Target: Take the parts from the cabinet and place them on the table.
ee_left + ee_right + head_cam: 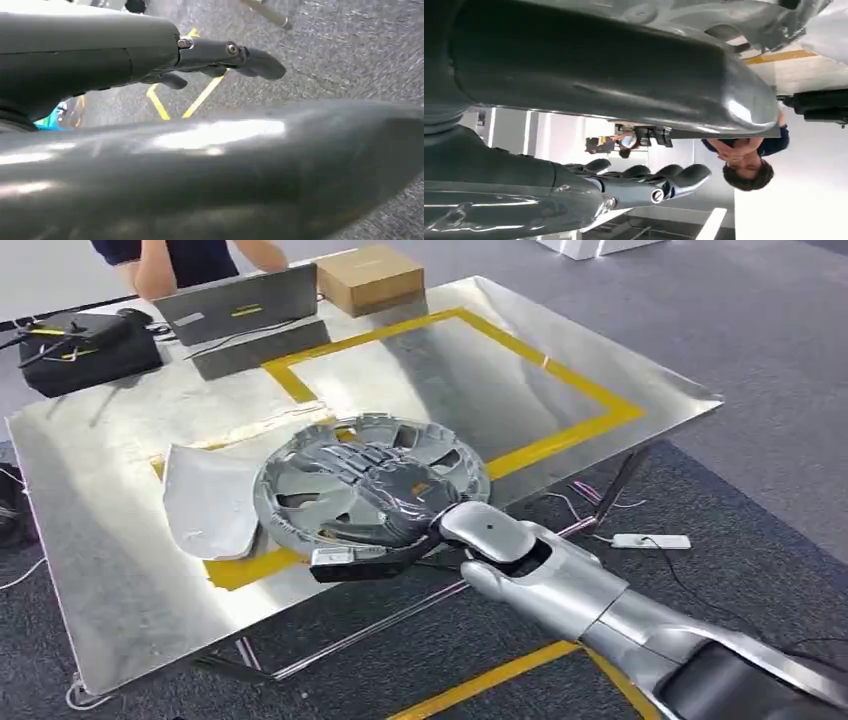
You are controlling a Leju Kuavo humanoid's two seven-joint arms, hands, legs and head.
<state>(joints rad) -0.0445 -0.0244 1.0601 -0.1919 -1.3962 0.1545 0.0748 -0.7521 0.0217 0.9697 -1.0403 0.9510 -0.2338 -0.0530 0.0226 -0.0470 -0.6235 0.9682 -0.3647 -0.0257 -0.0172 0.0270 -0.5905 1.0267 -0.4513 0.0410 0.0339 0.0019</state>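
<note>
Hubcap lies at the desk's near edge, overlapping a grey panel. Right hand lies across its middle, fingers spread on top; whether it grips is unclear. Left hand hangs empty, fingers loosely apart. Released carelessly, the hubcap might slide off the edge.

My right hand lies over the hubcap, so the middle of the disc is hidden under my fingers, and I cannot tell whether they grip it or only rest there. The hubcap covers one edge of the grey panel beside it. A person at the far side of the table is cut off by the head view's top edge. My left hand shows dark, blurred fingers over the floor.
</note>
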